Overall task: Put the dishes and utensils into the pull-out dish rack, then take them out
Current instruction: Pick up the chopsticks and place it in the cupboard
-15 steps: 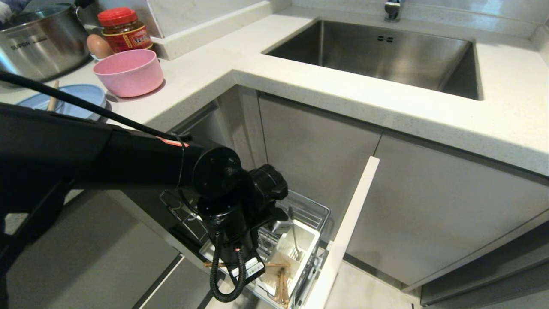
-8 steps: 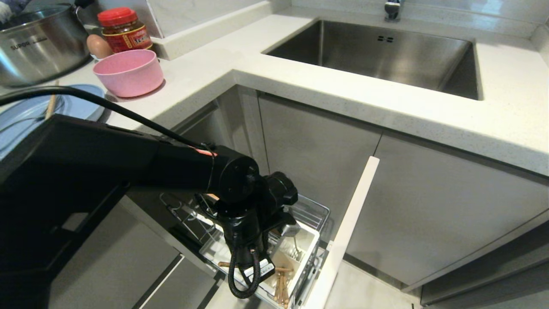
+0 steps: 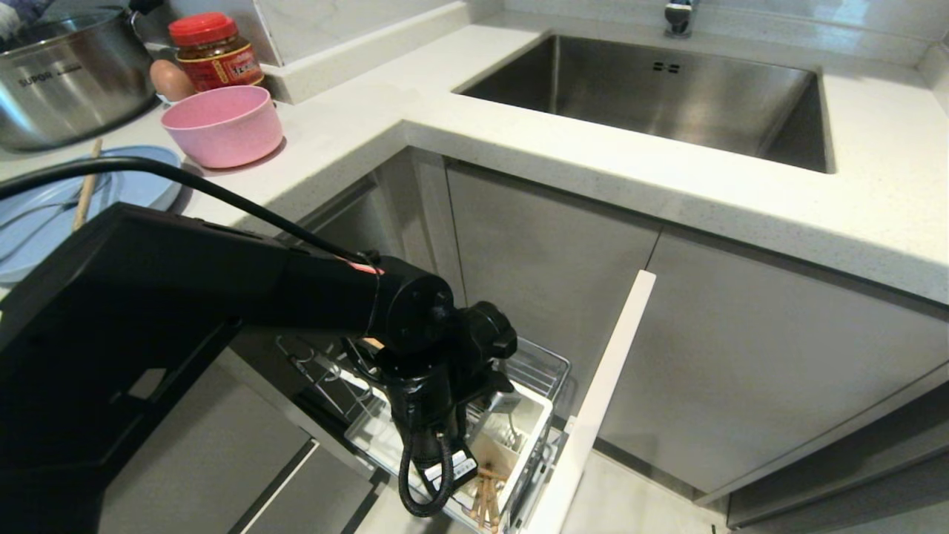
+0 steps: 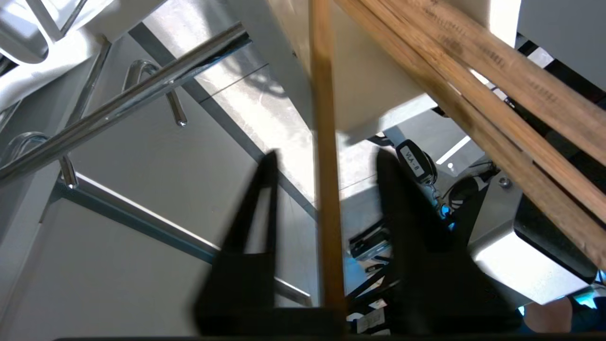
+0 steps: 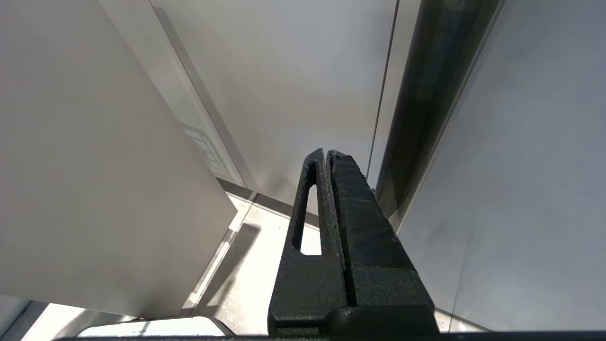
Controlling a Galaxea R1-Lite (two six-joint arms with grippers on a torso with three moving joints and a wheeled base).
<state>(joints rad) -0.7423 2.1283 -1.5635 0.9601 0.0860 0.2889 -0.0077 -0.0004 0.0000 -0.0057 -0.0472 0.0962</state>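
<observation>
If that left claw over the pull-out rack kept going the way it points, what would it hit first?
Probably a chopstick sticking out over the edge of the white cutlery cup. The left gripper points down beside the cup, one chopstick between its open jaws; depth is unclear.

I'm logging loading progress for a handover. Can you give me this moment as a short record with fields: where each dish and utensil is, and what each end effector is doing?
pink bowl: on the counter, not loaded
blue plate: on the counter, a loose chopstick lying on it
cutlery cup: in the pull-out rack, holding wooden chopsticks and a metal utensil
left end effector: at the cup, fingers apart on either side of a single chopstick
right end effector: parked by cabinet panels, fingers together
</observation>
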